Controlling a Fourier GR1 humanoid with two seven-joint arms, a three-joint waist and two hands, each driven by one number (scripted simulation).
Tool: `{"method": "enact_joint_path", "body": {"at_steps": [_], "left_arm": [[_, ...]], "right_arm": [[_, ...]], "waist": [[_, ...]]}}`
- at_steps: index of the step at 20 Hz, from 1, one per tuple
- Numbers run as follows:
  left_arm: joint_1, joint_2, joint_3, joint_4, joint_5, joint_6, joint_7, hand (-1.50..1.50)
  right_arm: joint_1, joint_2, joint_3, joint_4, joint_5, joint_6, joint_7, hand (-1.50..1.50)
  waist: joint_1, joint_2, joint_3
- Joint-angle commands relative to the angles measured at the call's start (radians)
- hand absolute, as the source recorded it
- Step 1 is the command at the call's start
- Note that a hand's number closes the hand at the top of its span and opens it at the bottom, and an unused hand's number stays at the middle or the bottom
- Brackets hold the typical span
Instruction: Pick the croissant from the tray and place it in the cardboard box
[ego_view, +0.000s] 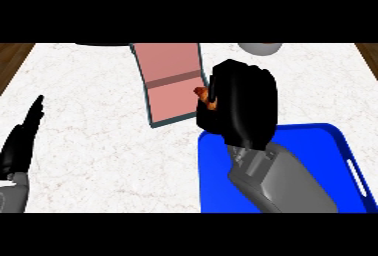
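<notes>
- Head view, layout: a pale marbled worktop (96, 150) carries a blue tray (325, 150) at near right and a shallow pinkish cardboard box (171, 82) at far centre, its long axis running near to far. A grey rounded object (260, 48) is cut off by the far edge; what it is cannot be told.
- Head view, right hand: the right hand (240, 102) hangs over the tray's far-left corner, just beside the box's right wall. Its fingers are clenched round the croissant (204, 97), of which only a small orange-brown sliver shows at the hand's left side, facing the box.
- Head view, left hand: the left hand (22, 142) rests at the near-left edge, fingers straight and released, touching nothing of the task.
- Step in hand: judged from this layout, the carry from tray to box, with the croissant off the tray and not yet inside the box.
- Next move: it calls for a short shift left until the croissant is over the box's floor, then lowering and releasing the fingers. The box's right wall lies directly in the path and should be cleared from above.
</notes>
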Motion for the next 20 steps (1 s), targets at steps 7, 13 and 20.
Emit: {"method": "enact_joint_path", "body": {"at_steps": [7,13,20], "left_arm": [[-0.026,-0.007,-0.013,-0.027,-0.005,-0.020,0.046,0.00],[-0.036,-0.015,-0.013,0.008,-0.016,-0.011,-0.007,0.00],[-0.060,0.018,0.014,0.045,0.008,-0.050,-0.038,0.00]], "right_arm": [[-0.349,0.043,-0.208,0.493,-0.179,-0.272,-0.038,1.50],[-0.492,0.043,-0.294,0.811,-0.279,-0.443,-0.165,1.50],[-0.601,0.044,-0.343,1.130,-0.336,-0.575,-0.275,1.50]], "waist": [[0.025,0.008,0.000],[0.038,0.013,0.000],[0.057,0.023,-0.001]]}}
